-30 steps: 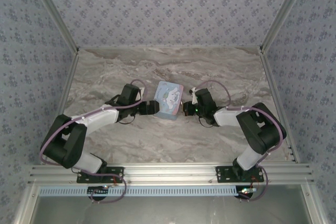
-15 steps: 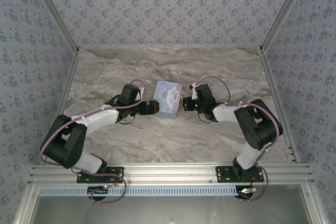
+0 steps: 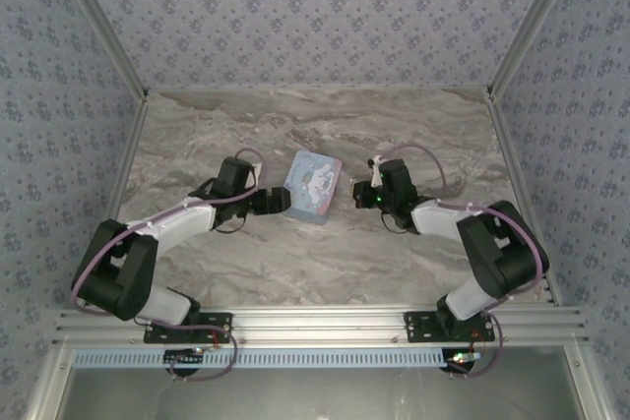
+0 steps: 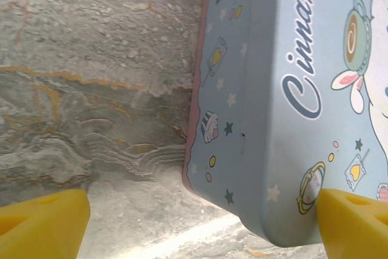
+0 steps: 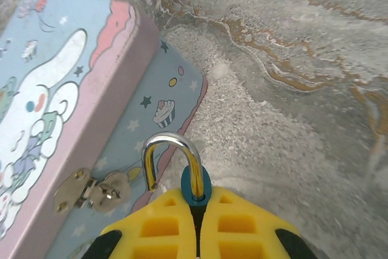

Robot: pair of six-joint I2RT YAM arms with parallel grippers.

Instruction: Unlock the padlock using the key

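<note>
Marbled worktop lies under the right gripper, which is clamped on the padlock just right of the tin. The padlock's silver loop has one end free and hangs clear of the tin's clasp, so the unlocking looks done, with little left. The left gripper is spread wide by the tin's left side.

Light was soft and even; table shadows were faint; the padlock glinted; the tin looked slightly blurred.
</note>
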